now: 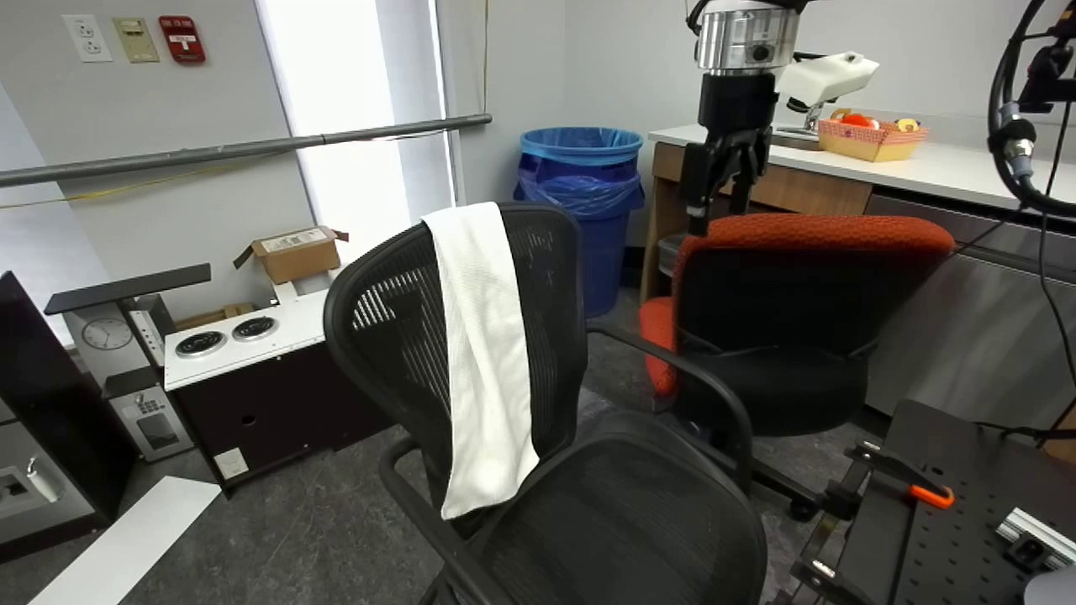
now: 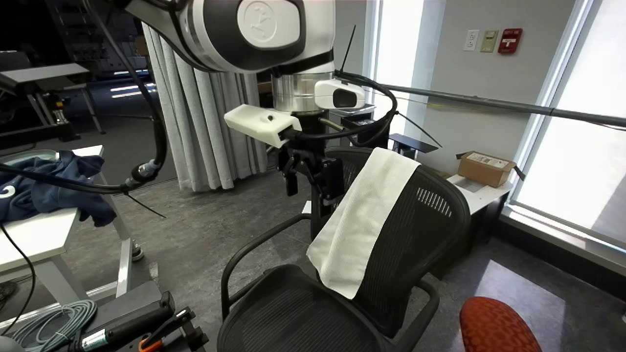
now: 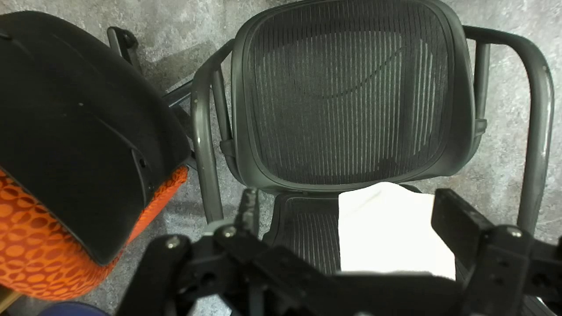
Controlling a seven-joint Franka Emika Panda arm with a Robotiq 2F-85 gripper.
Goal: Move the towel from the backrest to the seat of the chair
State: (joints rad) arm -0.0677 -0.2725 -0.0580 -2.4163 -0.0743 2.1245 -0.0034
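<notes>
The black chair (image 1: 556, 395), a red-orange chair (image 1: 782, 319) and a blue bin (image 1: 603, 225) are carried by the mottled grey floor (image 1: 319, 529).

Blown-out window (image 1: 332, 92), sunlit floor patch (image 2: 518, 293), overexposed towel (image 3: 386, 232) in wrist view

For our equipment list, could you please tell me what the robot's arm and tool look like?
The arm is white with rounded black trim, a faint round logo and a silver metal ring. It carries a pale box and black cables. The tool is black, with two jointed, blocky fingers.
</notes>
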